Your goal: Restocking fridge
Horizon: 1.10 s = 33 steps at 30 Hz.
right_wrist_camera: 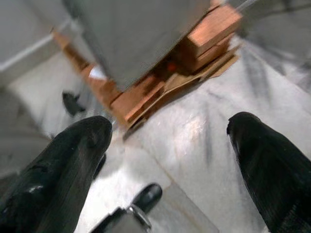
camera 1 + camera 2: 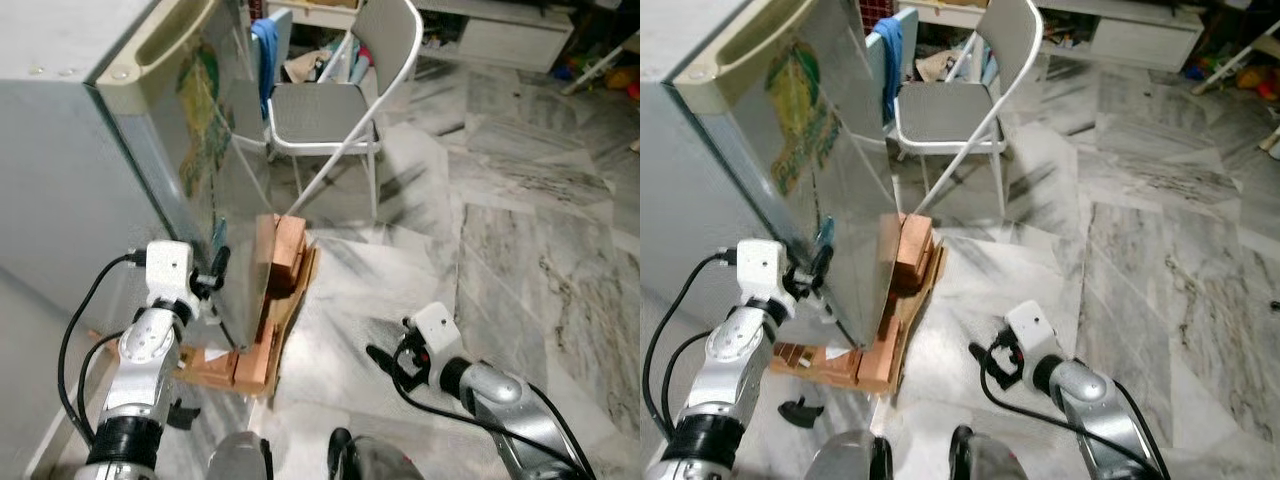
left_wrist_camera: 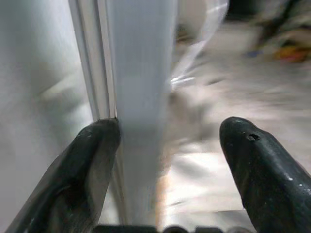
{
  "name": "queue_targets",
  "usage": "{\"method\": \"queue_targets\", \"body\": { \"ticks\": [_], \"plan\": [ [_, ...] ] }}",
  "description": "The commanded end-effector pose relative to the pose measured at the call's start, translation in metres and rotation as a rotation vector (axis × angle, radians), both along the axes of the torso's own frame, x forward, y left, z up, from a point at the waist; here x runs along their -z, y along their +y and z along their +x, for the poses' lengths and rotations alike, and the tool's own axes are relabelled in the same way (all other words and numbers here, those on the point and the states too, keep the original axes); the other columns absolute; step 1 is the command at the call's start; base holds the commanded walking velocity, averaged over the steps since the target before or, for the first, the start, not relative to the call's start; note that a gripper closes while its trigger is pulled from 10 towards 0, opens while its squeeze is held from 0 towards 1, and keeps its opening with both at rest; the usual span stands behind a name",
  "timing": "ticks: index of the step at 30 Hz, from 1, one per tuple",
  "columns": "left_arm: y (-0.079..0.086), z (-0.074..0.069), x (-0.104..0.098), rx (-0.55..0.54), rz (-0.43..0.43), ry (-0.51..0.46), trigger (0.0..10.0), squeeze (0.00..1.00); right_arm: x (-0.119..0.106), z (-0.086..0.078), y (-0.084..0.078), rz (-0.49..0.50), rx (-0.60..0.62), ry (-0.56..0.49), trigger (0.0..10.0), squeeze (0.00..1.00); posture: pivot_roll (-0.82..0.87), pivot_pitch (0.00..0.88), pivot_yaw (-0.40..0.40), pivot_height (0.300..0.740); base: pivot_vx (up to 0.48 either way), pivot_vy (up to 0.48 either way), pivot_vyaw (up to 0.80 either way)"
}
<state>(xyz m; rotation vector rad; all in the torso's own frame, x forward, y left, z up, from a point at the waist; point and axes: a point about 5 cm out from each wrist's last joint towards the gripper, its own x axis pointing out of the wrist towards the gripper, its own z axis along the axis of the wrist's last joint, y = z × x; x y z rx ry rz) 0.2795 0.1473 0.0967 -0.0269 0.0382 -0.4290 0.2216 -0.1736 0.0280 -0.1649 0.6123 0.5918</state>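
While the robot's own legs fill the bottom centre of the head views, its right end effector [image 2: 383, 362] hangs low in the lower right of the frame over the grey marble floor [image 2: 540, 250]; the right wrist view shows its two black fingers [image 1: 63, 165] set well apart with nothing between them. At lower left, the left end effector [image 2: 214, 272] is raised against the front lower edge of the fridge [image 2: 110, 170]. From the left wrist view, its fingers [image 3: 87, 165] are spread, one lying against the pale vertical edge of the fridge door [image 3: 141, 97] and the other standing clear of it, so the edge sits between them unclamped. A green and yellow sticker [image 2: 200, 110] marks the silver front door of the fridge, which fills the upper left of the frame. Under the fridge, at lower centre, are stacked wooden blocks [image 2: 285, 255] and a flattened sheet of cardboard [image 2: 295, 300]. A small black object [image 2: 800, 409] lies on the floor near the blocks at lower left. Farther back, at top centre, stands a white folding chair [image 2: 340, 100] with a grey seat, a blue cloth [image 2: 266, 50] hanging just beside it. Low white furniture [image 2: 510, 35] runs along the top right.
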Motion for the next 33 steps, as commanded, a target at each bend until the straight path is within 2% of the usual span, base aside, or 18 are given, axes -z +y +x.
{"method": "queue_targets", "body": {
  "ticks": [1,2,3,6,7,8,9,10,12,13,15,17,21,33],
  "plan": [
    [-0.064,-0.019,-0.020,0.360,-0.061,-0.056,10.0,0.00,-0.001,0.002,0.002,-0.003,-0.028,0.013,10.0,0.00,0.10,0.073,-0.015,0.740,0.000,0.000,0.00],
    [-0.071,-0.027,-0.019,0.412,-0.075,-0.039,10.0,0.00,-0.001,0.003,0.001,-0.008,-0.033,0.019,10.0,0.00,0.10,0.071,-0.014,0.740,0.000,0.000,0.00],
    [-0.071,-0.028,-0.017,0.413,-0.076,-0.028,10.0,0.00,-0.001,0.003,0.000,-0.010,-0.033,0.020,10.0,0.00,0.09,0.070,-0.014,0.740,0.000,0.000,0.00],
    [-0.059,-0.021,-0.008,0.343,-0.040,-0.024,10.0,0.00,-0.002,0.003,0.002,-0.013,-0.036,0.021,10.0,0.00,0.09,0.070,-0.013,0.740,0.000,0.000,0.00],
    [-0.054,-0.018,-0.007,0.316,-0.041,-0.016,10.0,0.00,-0.002,0.002,0.004,-0.013,-0.037,0.021,10.0,0.00,0.09,0.070,-0.013,0.740,0.000,0.000,0.00],
    [-0.036,-0.011,-0.005,0.237,-0.036,-0.004,10.0,0.00,-0.004,0.003,0.006,-0.010,-0.036,0.022,10.0,0.00,0.09,0.069,-0.013,0.740,0.000,0.000,0.00],
    [-0.029,-0.009,-0.005,0.204,-0.029,-0.004,10.0,0.00,-0.004,0.003,0.007,-0.010,-0.036,0.023,10.0,0.00,0.10,0.069,-0.013,0.740,0.000,0.000,0.00],
    [-0.015,-0.006,-0.005,0.146,-0.010,0.003,10.0,0.00,-0.005,0.004,0.009,-0.004,-0.039,0.022,10.0,0.00,0.10,0.067,-0.012,0.740,0.000,0.000,0.00],
    [-0.002,-0.006,-0.007,0.099,0.010,0.007,10.0,0.00,-0.004,0.006,0.010,-0.002,-0.043,0.025,10.0,0.00,0.10,0.065,-0.012,0.740,0.000,0.000,0.00],
    [-0.002,-0.006,-0.007,0.099,0.010,0.007,10.0,0.00,-0.004,0.006,0.010,-0.002,-0.043,0.025,10.0,0.00,0.10,0.065,-0.012,0.740,0.000,0.000,0.00],
    [0.011,-0.005,-0.005,0.027,0.033,0.013,10.0,0.00,-0.004,0.008,0.010,-0.001,-0.043,0.024,10.0,0.00,0.11,0.061,-0.012,0.740,0.000,0.000,0.00],
    [0.017,-0.004,-0.002,-0.013,0.049,0.013,10.0,0.00,-0.004,0.008,0.011,0.001,-0.042,0.021,10.0,0.00,0.11,0.059,-0.014,0.740,0.000,0.000,0.00],
    [0.023,-0.003,0.001,-0.054,0.048,0.010,10.0,0.00,-0.007,0.008,0.011,0.002,-0.034,-0.001,10.0,0.00,0.11,0.059,-0.014,0.740,0.000,0.000,0.00],
    [0.021,-0.013,0.014,-0.065,0.045,0.039,10.0,0.00,-0.006,0.005,0.008,0.008,-0.019,0.012,10.0,0.00,0.11,0.058,-0.015,0.740,0.066,0.000,-0.72]
  ]
}}
